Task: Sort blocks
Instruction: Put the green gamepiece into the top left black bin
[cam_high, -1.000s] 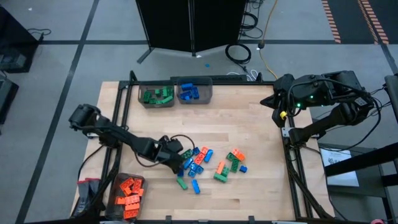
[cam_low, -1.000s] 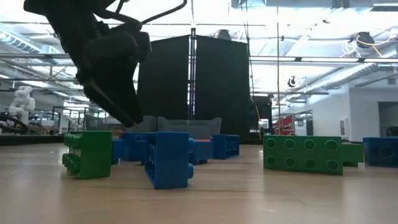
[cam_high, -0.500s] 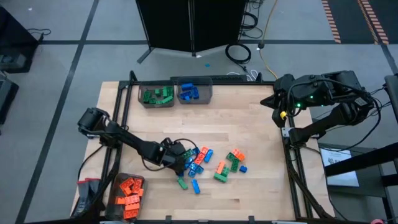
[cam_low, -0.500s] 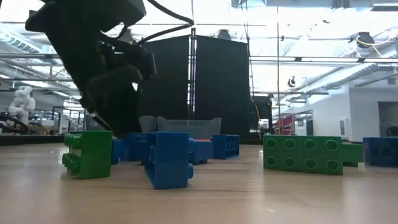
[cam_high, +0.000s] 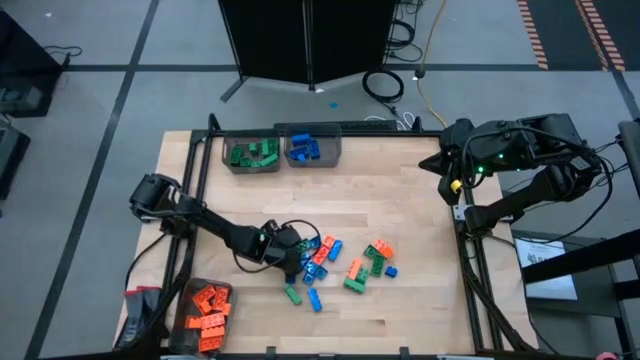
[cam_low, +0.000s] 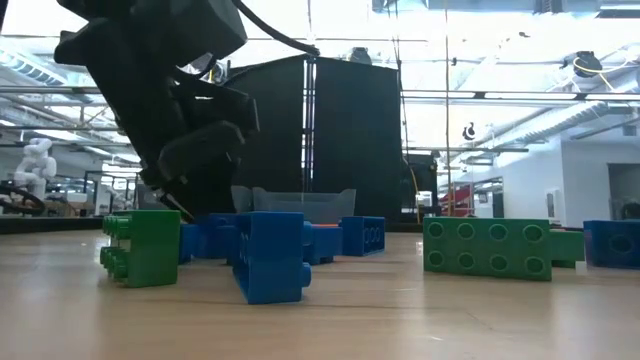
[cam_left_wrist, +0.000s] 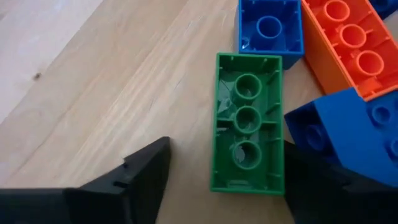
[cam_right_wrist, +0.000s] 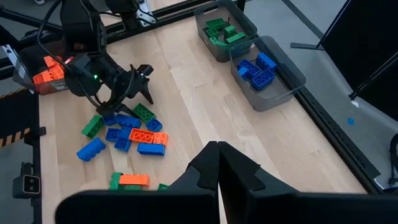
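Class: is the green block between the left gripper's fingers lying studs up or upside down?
Upside down: the green block shows its hollow underside with three round tubes, not studs.

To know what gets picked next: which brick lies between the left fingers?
The green brick, lying studs-down with its hollow underside up. The open left fingers straddle it; the blue and orange bricks lie beyond.

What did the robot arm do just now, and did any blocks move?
The left gripper came down low over the pile of blocks. Its fingers now sit open on either side of an upside-down green block, not squeezing it yet. The blocks, the bins and the right gripper, shut at the table's edge, stayed put.
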